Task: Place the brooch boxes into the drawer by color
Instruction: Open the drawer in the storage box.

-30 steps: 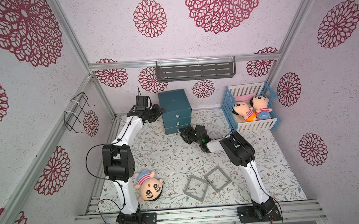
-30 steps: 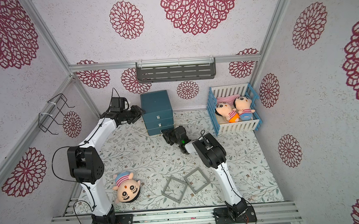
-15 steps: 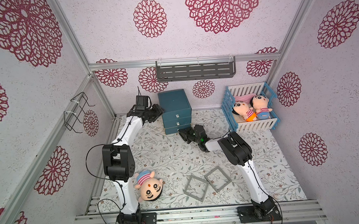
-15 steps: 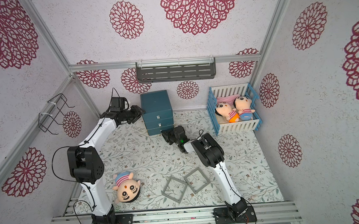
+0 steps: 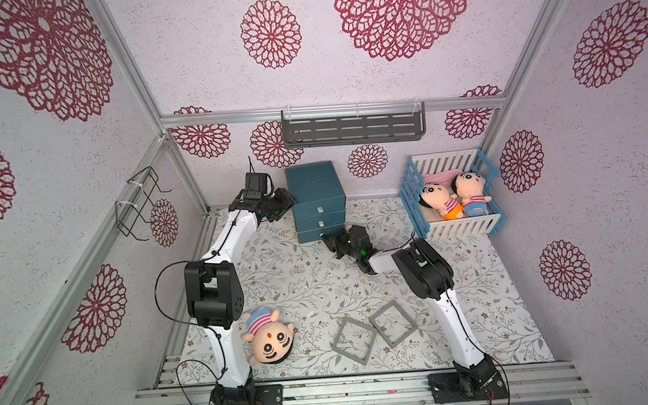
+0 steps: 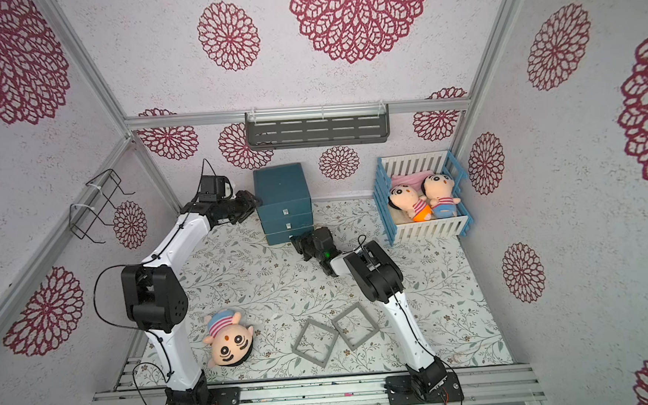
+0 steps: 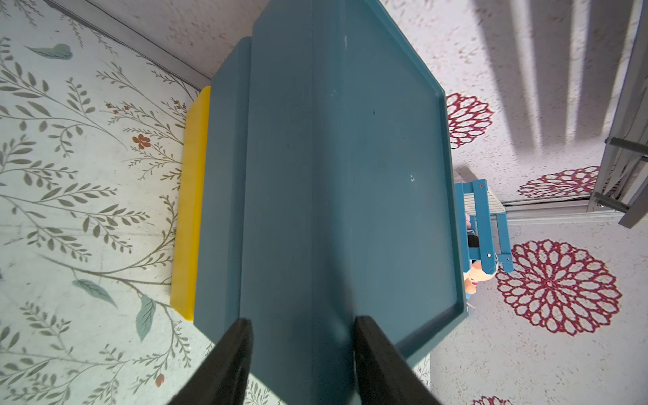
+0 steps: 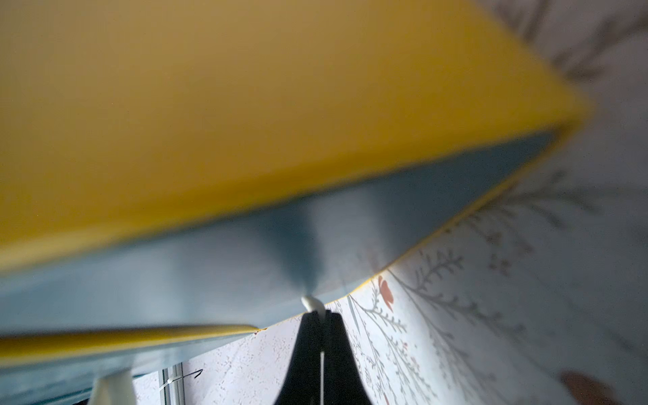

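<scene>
The right gripper (image 8: 317, 317) is pinched fully closed on the bottom pull (image 8: 310, 302) of the drawer (image 5: 316, 190), seemingly to slide it out. The left gripper (image 7: 301, 326), fingers parted, straddles the drawer's top side edge, likely bracing it. 2 grey brooch boxes (image 5: 340, 331) lie well in front of the drawer.

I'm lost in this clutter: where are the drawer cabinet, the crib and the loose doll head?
drawer cabinet (image 5: 313, 181): in a top view, on its flat top.
crib (image 5: 463, 229): in a top view, on its white front slats.
doll head (image 5: 271, 343): in a top view, on the face.
</scene>
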